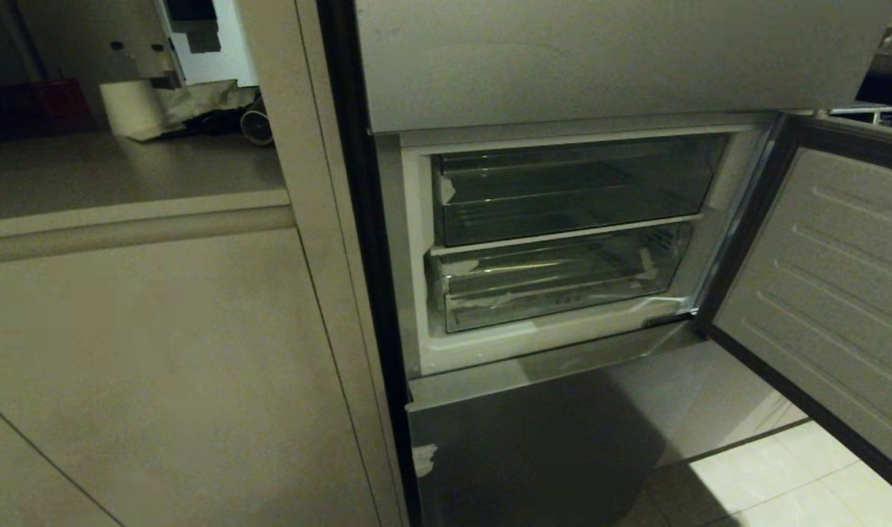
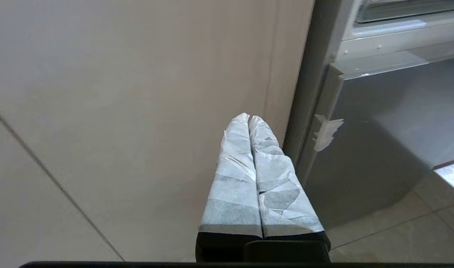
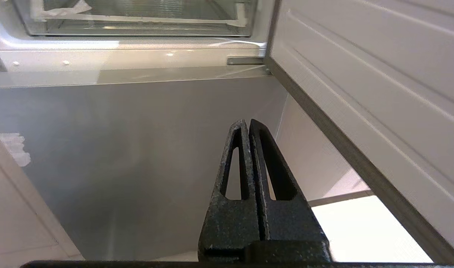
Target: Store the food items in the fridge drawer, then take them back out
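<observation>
Item: wide clear ribbed plastic fridge drawer (image 1: 555,282), pushed in, no food visible | left gripper (image 2: 249,118) closed, empty, parked | right gripper (image 3: 246,123) closed, empty, low | Advice: spread right claw, approach front lip squarely.

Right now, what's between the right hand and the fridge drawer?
Nothing blocks the way. In the right wrist view, the shut right hand points at the grey lower door panel; above it, only the white fridge ledge precedes the fridge drawer.

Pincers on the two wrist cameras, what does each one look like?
The left pincer has two long tapered fingers wrapped in crinkled white tape over a black base. The right pincer is bare, speckled black, each tapered finger pierced by a long slot. No cables or markings show.
</observation>
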You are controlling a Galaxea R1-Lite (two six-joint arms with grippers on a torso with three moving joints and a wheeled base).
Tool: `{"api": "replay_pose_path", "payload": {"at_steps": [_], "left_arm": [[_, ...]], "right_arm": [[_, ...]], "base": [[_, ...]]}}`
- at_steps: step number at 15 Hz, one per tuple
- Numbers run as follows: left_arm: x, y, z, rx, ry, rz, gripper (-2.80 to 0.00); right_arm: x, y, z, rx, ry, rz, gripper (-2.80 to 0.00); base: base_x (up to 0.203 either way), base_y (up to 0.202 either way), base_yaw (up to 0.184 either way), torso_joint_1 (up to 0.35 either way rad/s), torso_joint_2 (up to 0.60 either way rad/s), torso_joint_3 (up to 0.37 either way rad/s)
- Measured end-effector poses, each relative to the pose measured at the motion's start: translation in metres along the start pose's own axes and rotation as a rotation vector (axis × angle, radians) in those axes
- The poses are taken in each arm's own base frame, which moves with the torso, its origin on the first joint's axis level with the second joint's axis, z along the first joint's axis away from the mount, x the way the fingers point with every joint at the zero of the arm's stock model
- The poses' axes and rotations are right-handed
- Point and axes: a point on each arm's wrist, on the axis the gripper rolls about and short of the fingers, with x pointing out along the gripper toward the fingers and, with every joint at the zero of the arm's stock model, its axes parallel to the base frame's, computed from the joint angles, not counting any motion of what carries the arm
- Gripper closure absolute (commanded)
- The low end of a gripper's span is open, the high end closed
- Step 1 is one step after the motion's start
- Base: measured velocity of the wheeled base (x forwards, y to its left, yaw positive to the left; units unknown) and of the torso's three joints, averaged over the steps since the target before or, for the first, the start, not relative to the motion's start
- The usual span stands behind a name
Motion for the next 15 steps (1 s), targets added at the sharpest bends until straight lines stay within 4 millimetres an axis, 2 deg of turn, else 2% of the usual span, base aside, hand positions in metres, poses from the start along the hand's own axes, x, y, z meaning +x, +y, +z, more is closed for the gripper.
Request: {"api": "replay_pose_path", "payload": {"at_steps": [10,15], "left_arm": [[0.0000,0.0000,0.0000,0.000,0.000,0.000,0.00],[0.0000,0.0000,0.0000,0.000,0.000,0.001,0.00]], "right_arm": [[-0.0001,-0.0002,0.0004,0.035,-0.004,-0.007,0.00],[-0.0001,-0.0002,0.0004,0.052,-0.005,-0.008,0.00]], "base": [[0.001,0.006,-0.162,0.002,0.00,0.002],[-0.001,0.000,-0.018,0.000,0.00,0.000]]}}
